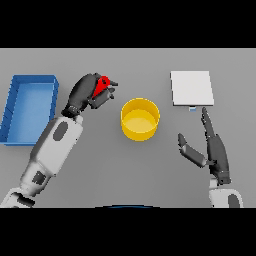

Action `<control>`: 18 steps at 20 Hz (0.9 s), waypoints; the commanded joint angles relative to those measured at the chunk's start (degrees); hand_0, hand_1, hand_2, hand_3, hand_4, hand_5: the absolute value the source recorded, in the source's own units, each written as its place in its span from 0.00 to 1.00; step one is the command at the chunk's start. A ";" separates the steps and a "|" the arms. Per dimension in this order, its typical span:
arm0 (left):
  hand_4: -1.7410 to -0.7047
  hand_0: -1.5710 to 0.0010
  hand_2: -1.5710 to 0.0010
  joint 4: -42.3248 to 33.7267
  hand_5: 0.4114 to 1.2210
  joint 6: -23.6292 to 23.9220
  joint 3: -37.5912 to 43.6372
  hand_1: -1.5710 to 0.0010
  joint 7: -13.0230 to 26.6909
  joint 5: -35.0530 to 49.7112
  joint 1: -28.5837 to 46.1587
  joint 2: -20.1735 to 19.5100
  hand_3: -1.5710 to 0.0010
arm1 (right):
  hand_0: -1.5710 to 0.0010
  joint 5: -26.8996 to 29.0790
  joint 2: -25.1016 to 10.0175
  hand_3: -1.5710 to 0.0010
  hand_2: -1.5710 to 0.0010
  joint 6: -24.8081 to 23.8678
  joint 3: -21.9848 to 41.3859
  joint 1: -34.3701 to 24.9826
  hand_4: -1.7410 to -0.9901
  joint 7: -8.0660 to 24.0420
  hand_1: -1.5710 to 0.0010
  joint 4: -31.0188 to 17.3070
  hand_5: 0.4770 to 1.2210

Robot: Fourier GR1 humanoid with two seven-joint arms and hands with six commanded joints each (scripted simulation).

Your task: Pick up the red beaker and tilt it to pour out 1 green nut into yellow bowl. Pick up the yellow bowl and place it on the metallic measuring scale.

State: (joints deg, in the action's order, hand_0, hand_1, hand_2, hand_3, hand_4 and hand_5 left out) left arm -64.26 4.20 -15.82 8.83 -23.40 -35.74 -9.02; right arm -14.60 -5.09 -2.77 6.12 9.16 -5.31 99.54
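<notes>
My left hand (86,91) is curled round the red beaker (102,85), holding it above the table just left of the yellow bowl (140,119). Only a small part of the beaker shows between the fingers, and I cannot see any green nut. The bowl stands upright in the middle of the table and looks empty. The metallic measuring scale (192,88), a flat pale square, lies at the back right. My right hand (214,150) rests open at the right, its fingers straight and pointing toward the scale, apart from the bowl.
A blue rectangular bin (15,95) stands at the far left, beside my left forearm.
</notes>
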 commanded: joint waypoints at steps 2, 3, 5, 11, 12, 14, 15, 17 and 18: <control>0.00 0.00 0.00 0.04 0.89 -0.73 -3.84 0.00 4.13 -4.87 -2.23 -1.73 0.00 | 1.00 0.32 0.56 1.00 1.00 0.24 0.35 -0.03 0.65 -0.57 1.00 -0.12 0.28; 0.00 0.00 0.00 0.04 0.89 -1.49 -6.00 0.00 5.27 -7.03 -2.84 -2.51 0.00 | 1.00 0.71 0.30 1.00 1.00 0.54 0.12 -0.19 0.65 -0.32 1.00 0.12 0.28; 0.00 0.00 0.00 1.60 0.88 -2.39 -10.30 0.00 6.56 -11.77 -5.35 -3.66 0.00 | 1.00 0.31 0.55 1.00 1.00 0.36 0.51 0.20 0.65 0.11 1.00 0.77 0.29; 0.05 0.00 0.00 5.22 0.97 -6.21 -19.30 0.00 6.65 -20.54 -11.76 -6.21 0.00 | 1.00 0.49 0.43 1.00 1.00 0.47 0.33 -0.07 0.61 1.01 1.00 1.09 0.31; 0.09 0.00 0.00 5.16 0.98 -7.70 -20.65 0.00 6.09 -21.49 -12.87 -6.85 0.00 | 1.00 1.01 0.48 1.00 1.00 0.60 0.13 0.16 0.61 0.63 1.00 1.17 0.31; 0.06 0.00 0.00 5.22 0.98 -11.09 -23.67 0.00 6.04 -23.50 -15.04 -7.83 0.06 | 1.00 2.12 0.70 1.00 1.00 0.81 -0.41 -0.30 0.61 0.26 1.00 0.80 0.30; 0.05 0.00 0.00 5.89 0.99 -12.94 -24.84 0.00 5.36 -24.12 -16.44 -8.38 0.11 | 1.00 2.21 1.42 1.00 1.00 0.59 -0.22 -0.62 0.60 0.51 1.00 0.00 0.29; 0.04 0.00 0.00 7.32 0.99 -15.27 -27.95 0.00 3.79 -25.95 -19.26 -7.78 0.19 | 1.00 2.48 1.75 1.00 1.00 0.44 -0.40 0.18 0.60 -0.61 1.00 -0.41 0.27; 0.03 0.00 0.00 7.63 0.99 -16.11 -29.56 0.00 2.43 -26.83 -20.37 -7.85 0.15 | 1.00 3.18 1.77 1.00 1.00 0.46 -0.87 -0.13 0.60 -0.62 1.00 -0.33 0.26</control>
State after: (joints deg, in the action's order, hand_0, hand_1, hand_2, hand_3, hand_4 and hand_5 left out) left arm -56.65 -11.89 -45.37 11.15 -50.11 -56.12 -16.85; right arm -11.41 -3.33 -2.33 5.23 9.01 -5.93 99.22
